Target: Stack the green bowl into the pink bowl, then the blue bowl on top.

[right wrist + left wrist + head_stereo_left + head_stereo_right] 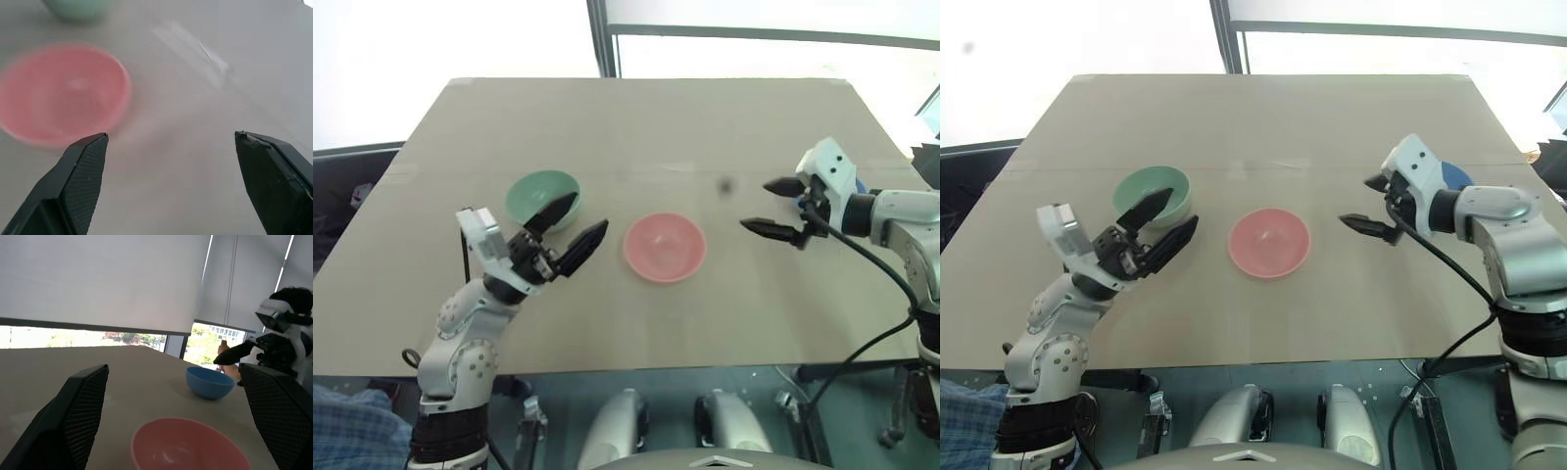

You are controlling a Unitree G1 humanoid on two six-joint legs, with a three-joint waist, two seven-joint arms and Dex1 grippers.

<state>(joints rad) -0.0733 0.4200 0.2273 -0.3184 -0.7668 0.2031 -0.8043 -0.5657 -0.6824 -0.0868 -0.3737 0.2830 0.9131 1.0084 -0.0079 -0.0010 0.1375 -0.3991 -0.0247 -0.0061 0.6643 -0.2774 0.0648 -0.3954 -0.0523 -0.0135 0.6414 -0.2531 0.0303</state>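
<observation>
The green bowl (536, 193) stands left of centre on the tan table (636, 117). My left gripper (572, 227) is open beside it; one black finger overlaps the bowl's inside and the other lies off its right rim, towards the pink bowl (665, 247). I cannot tell whether a finger touches the green bowl. The pink bowl stands empty mid-table. Right of it my right gripper (759, 206) hangs open and empty, pointing left at the pink bowl (63, 93). The blue bowl (209, 382) sits behind that gripper's wrist, with only a sliver (1454, 176) showing from the head.
The table's near edge (636, 370) runs just in front of my arms, and windows stand behind the far edge. A black cable (871, 264) hangs from my right arm. Blue plaid cloth (347, 426) shows at the lower left, below the table.
</observation>
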